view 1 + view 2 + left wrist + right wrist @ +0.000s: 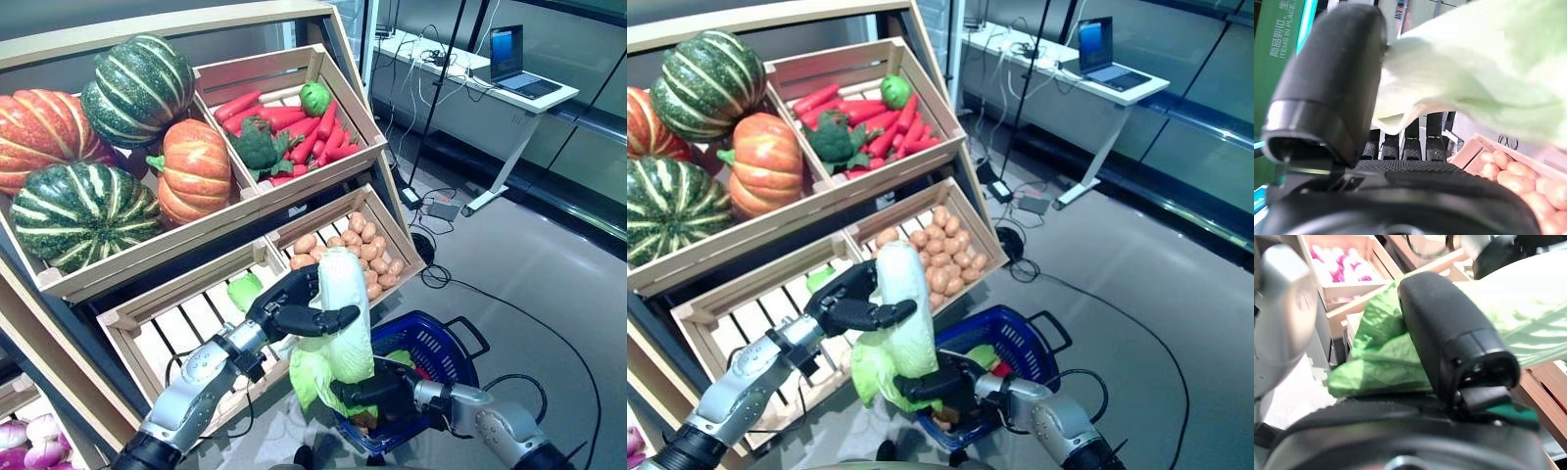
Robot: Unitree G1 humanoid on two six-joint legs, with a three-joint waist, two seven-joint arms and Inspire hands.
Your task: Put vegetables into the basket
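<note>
Pale-green cabbage (343, 313) hangs above the blue basket (441, 348), left hand (294, 308) clamped around its top, right hand (377, 387) gripping its leafy bottom.

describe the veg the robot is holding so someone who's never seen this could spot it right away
Start at the wooden produce stand and drop to the blue basket on the floor before it. Just above the basket's near side, the left hand and the right hand both grip a napa cabbage. It is the only long, pale vegetable, white on top with green leaves hanging below.
</note>
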